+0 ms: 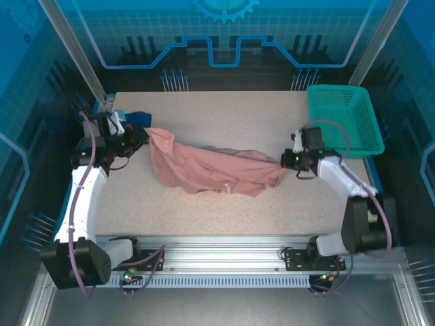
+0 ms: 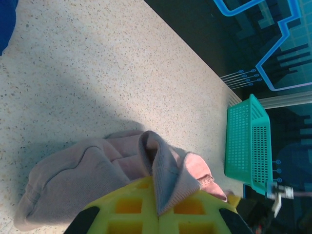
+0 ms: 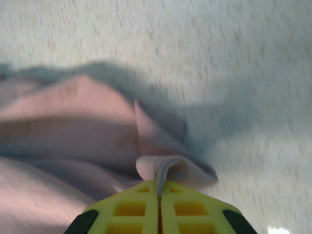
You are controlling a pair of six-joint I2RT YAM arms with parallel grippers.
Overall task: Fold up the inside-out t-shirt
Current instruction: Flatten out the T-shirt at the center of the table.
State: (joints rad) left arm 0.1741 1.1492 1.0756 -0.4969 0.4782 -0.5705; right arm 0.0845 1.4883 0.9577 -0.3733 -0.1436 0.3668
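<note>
**T-shirt held at both ends, stretched across the table**

Left side: the left gripper (image 1: 141, 136) sits near the far-left corner of the table (image 1: 224, 109). In the left wrist view its yellow fingers (image 2: 122, 209) are pressed together on a fold of pink fabric, with a hemmed edge standing up out of the seam between them. A dark blue cloth (image 1: 139, 117) lies just behind this gripper, at the table's far-left edge; it appears as a blue patch at the top-left corner of the left wrist view (image 2: 6, 19).

Centre: the inside-out t-shirt (image 1: 211, 170) spans the middle of the table as a rumpled, dusty-pink band. It runs from the left gripper down and across to the right gripper (image 1: 284, 161), its widest, bunched part resting on the table surface between the two.

Right side: the right gripper pinches the shirt's right end. The right wrist view is blurred, but the yellow fingers (image 3: 131, 209) are closed, and a small loop of fabric is clamped in the seam — the rest of the shirt (image 3: 73, 122) trails away to the left. A teal basket (image 1: 343, 119) stands at the far-right corner, just behind the right arm.
</note>
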